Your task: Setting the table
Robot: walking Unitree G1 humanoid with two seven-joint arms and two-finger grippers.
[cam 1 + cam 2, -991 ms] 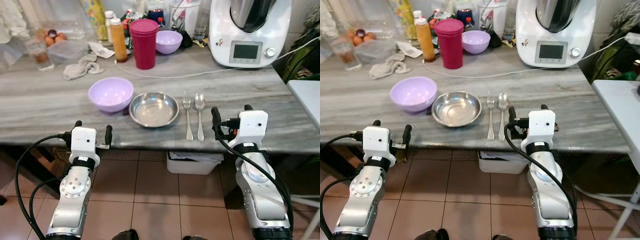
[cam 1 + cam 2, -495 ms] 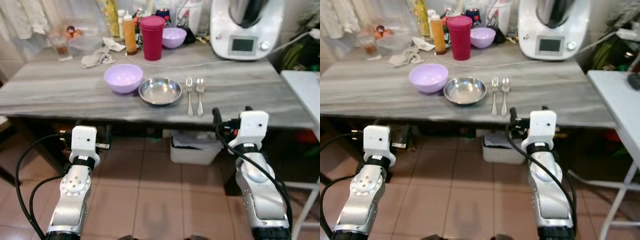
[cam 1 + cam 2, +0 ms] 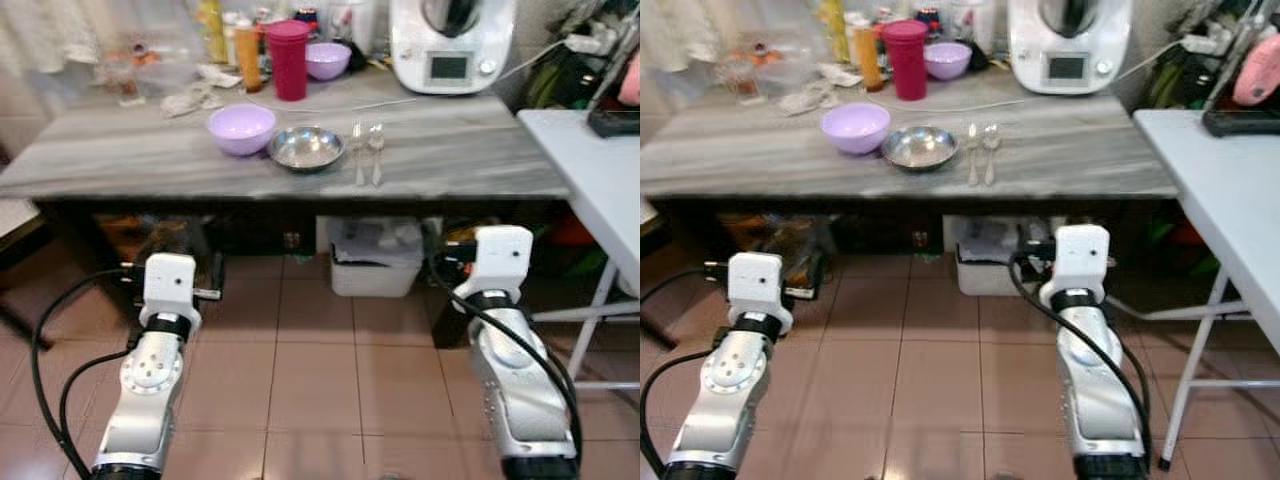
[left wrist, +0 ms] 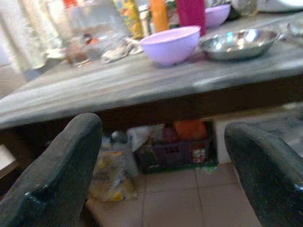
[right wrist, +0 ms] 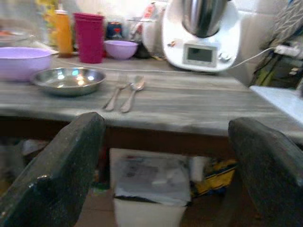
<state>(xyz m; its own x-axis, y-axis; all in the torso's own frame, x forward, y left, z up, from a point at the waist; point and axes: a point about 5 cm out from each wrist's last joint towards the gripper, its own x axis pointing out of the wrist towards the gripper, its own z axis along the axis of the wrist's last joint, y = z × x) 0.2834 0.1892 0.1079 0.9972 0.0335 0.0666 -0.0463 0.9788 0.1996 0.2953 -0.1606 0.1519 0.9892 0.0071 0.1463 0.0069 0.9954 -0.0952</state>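
Round steel plate (image 3: 306, 147) sat on the grey wooden table (image 3: 150, 165), just beside the lilac plastic bowl (image 3: 241, 128), with the metal fork (image 3: 358, 152) and spoon (image 3: 376, 150) at its other side. You had the left gripper (image 4: 163, 170) and right gripper (image 5: 165, 161) spread, empty, in front of the table edge
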